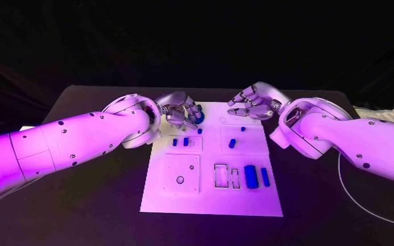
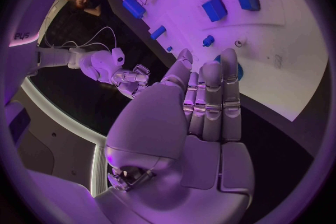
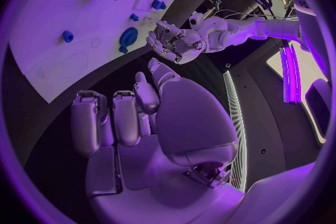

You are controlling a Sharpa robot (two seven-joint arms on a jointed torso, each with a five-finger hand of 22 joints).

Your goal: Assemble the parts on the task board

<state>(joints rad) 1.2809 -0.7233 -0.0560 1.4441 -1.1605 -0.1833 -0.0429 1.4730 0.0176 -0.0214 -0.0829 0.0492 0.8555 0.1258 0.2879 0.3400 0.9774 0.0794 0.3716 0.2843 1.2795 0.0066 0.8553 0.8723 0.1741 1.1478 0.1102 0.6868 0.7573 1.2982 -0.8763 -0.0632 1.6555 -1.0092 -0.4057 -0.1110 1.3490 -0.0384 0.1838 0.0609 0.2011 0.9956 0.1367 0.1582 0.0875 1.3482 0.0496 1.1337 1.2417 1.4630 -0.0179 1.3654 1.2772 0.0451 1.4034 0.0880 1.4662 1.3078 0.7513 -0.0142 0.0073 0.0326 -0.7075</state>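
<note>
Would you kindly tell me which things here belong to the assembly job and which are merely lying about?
Belongs to the job:
- white rectangular task board
- two upright blue bars by the slots
- short blue cylinder
- two small blue blocks
- round blue disc
- left hand, right hand

Lying about:
- thin white cable on the black table

Both hands (image 1: 182, 111) (image 1: 253, 104) above task board (image 1: 212, 197)

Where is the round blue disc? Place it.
In the head view, the round blue disc lies at the task board's far left corner, beside the left hand's fingers.
</note>
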